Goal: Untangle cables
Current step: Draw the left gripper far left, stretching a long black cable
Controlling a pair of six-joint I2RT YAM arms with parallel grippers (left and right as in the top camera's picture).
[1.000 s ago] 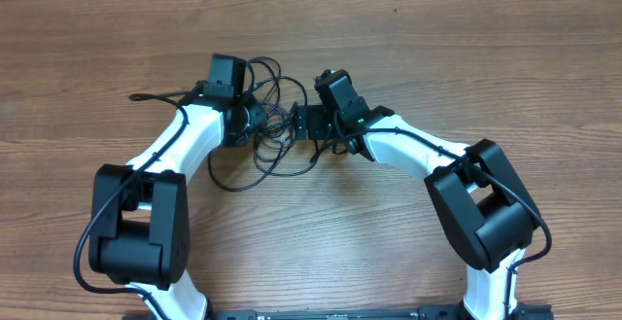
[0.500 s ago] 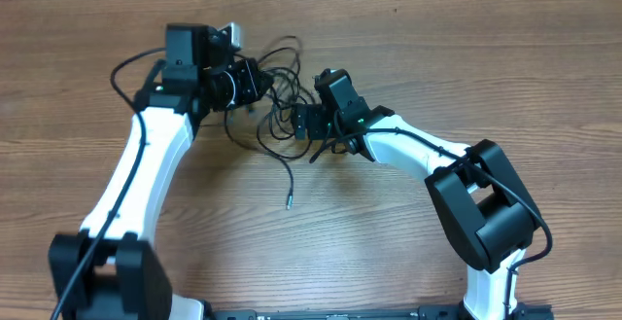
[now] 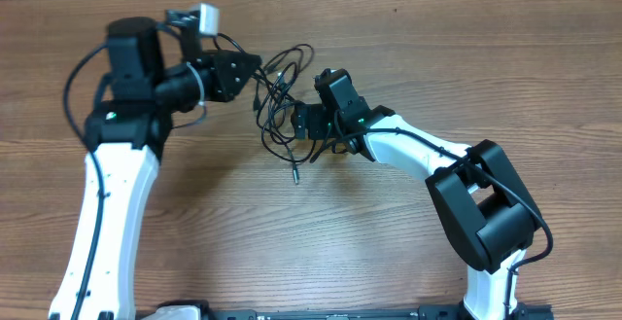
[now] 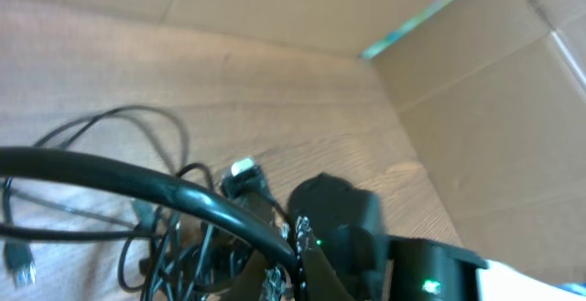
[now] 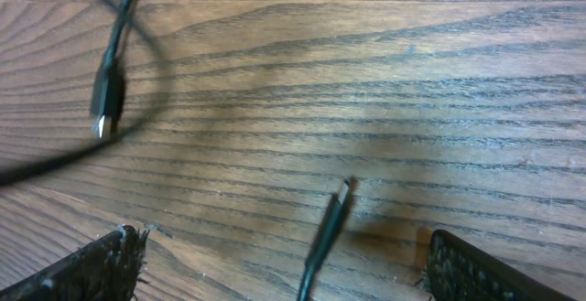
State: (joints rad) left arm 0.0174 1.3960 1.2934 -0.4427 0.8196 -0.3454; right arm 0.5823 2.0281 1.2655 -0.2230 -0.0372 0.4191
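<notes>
The cables (image 3: 276, 98) are thin black cords, bunched in a loose tangle between my two grippers. My left gripper (image 3: 255, 65) is raised at the back left, pointing right, and shut on one strand of the cables (image 4: 137, 187); its tips (image 4: 293, 269) pinch that strand at the bottom of the left wrist view. One plug end (image 3: 294, 175) trails toward the front. My right gripper (image 3: 299, 123) sits low just right of the tangle, wide open. A loose plug end (image 5: 335, 211) lies between its fingers (image 5: 101, 264), touching neither. Another plug (image 5: 103, 111) lies at the upper left.
Bare wooden table (image 3: 408, 48) all around. A cardboard wall (image 4: 494, 91) stands behind the table in the left wrist view. The right arm's white link (image 3: 418, 150) lies across the middle right.
My left arm has swung up and back to the left with a strand in its jaws, drawing the loops off the table front. The right arm has stayed put.
</notes>
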